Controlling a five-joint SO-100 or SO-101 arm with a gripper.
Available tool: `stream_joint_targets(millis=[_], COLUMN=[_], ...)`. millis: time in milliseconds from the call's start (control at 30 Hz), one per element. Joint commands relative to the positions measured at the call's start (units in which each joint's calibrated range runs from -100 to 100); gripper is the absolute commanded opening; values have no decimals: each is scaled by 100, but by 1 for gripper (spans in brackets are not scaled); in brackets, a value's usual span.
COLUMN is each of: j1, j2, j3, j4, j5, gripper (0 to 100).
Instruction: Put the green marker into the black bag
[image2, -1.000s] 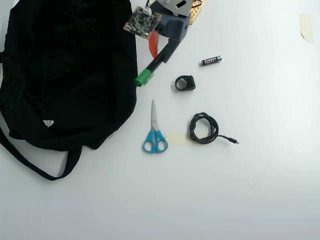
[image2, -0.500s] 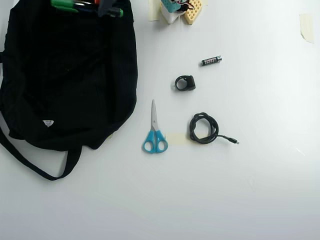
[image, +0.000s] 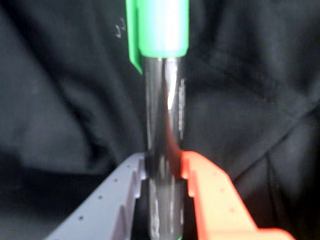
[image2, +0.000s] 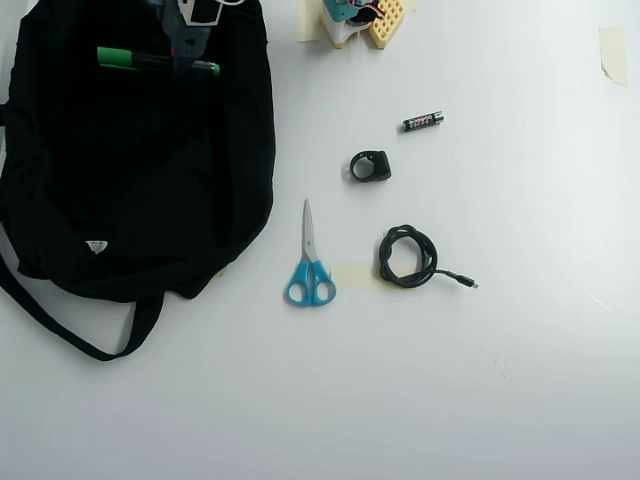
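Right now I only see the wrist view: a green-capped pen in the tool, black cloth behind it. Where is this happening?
Observer: Overhead, the green marker lies crosswise over the top part of the black bag, held by the tool.
Operator: Is anything else on the table?
Observer: Yes. Blue-handled scissors lie just right of the bag.
Operator: Anything more?
Observer: A coiled black cable, a small battery and a small black ring-shaped part lie further right.

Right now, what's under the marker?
The black bag lies under the marker, which the jaws grip over its fabric. The arm covers the mid-barrel from overhead; the bag's inside can't be seen.
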Motion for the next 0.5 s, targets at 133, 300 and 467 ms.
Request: stream_joint_targets(millis=[133,300,467], j1=[276,66,-749], j2=[884,801,660], j3=[-784,-784,-1386], j4=[-394,-334,571], j5=[-2,-23,-91], gripper=[2,26,20])
